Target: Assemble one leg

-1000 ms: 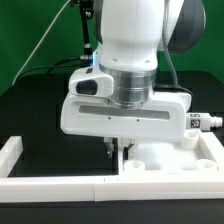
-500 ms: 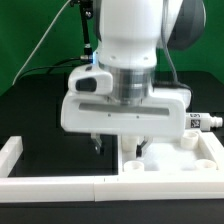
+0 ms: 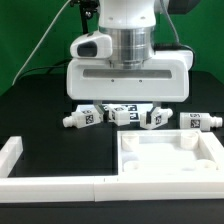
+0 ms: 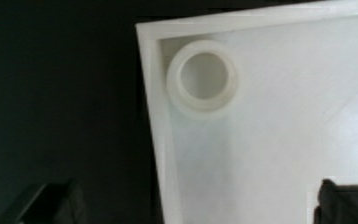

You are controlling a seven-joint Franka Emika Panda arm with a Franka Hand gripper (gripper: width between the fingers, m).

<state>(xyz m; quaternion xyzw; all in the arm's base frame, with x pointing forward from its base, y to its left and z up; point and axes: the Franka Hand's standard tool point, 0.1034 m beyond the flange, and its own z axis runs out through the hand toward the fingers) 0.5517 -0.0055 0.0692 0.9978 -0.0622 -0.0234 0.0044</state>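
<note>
Evidently early: no leg fitted yet.
Gripper spread, empty, over tabletop; corner hole vacant; legs lie loose.

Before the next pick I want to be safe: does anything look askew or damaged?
Nothing stands out. The white legs lie in a row behind the tabletop, which sits flat and looks intact; the pincer is open and empty.

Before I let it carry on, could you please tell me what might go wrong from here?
First, the legs lie close together in a row, so the open, empty pincer may nudge a neighbour when closing on one. Second, the tabletop has a round hole; a leg brought in tilted could miss it or push the tabletop aside.
</note>
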